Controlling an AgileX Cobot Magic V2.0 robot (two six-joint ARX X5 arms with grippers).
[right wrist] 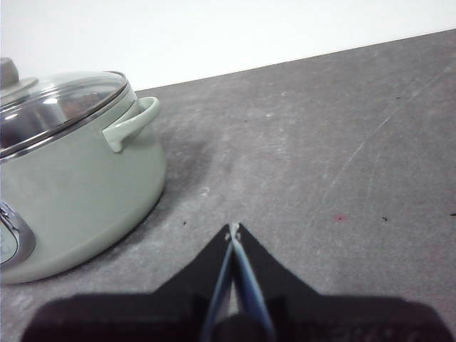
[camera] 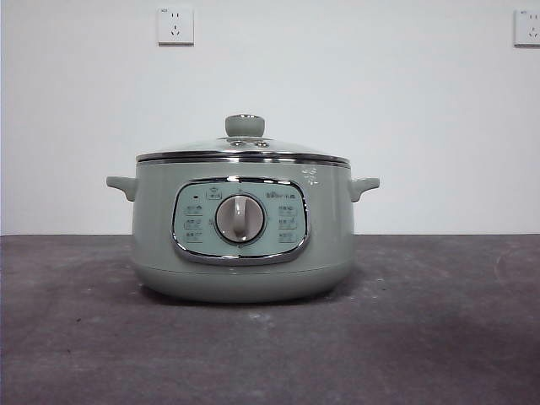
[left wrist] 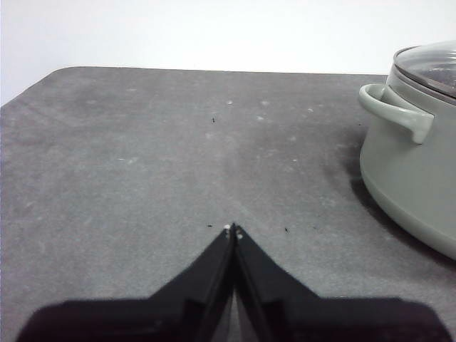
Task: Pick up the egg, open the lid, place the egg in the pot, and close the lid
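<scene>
1. The pot [camera: 242, 232] stands upright near the middle of the table [camera: 439, 337], its panel with the grey dial [camera: 240, 219] turned squarely toward the front camera, the dial's ridge pointing close to twelve o'clock.
2. Its widest line runs side to side: one small handle [camera: 122, 186] sticks out at nine o'clock and the other [camera: 364, 186] at three o'clock.
3. The lid [camera: 243, 152] sits flat and closed on the pot, steel rim level all round, with the green knob [camera: 245, 126] straight up at twelve o'clock.
4. No egg shows in any view.
5. The left gripper [left wrist: 233, 229] hangs low over bare table with its jaws pressed together, holding nothing; the pot is off toward two o'clock from its tips, well apart.
6. The right gripper [right wrist: 233, 228] is the same, jaws closed to a thin line and empty, with the pot toward ten o'clock from its tips.
7. The table is dark grey, matte, scuffed and flecked with pale specks and a few fine scratches.
8. Behind it is a plain white wall [camera: 380, 101] carrying two white sockets, one [camera: 175, 26] above the pot at eleven o'clock and one [camera: 527, 27] at the far upper right edge.
</scene>
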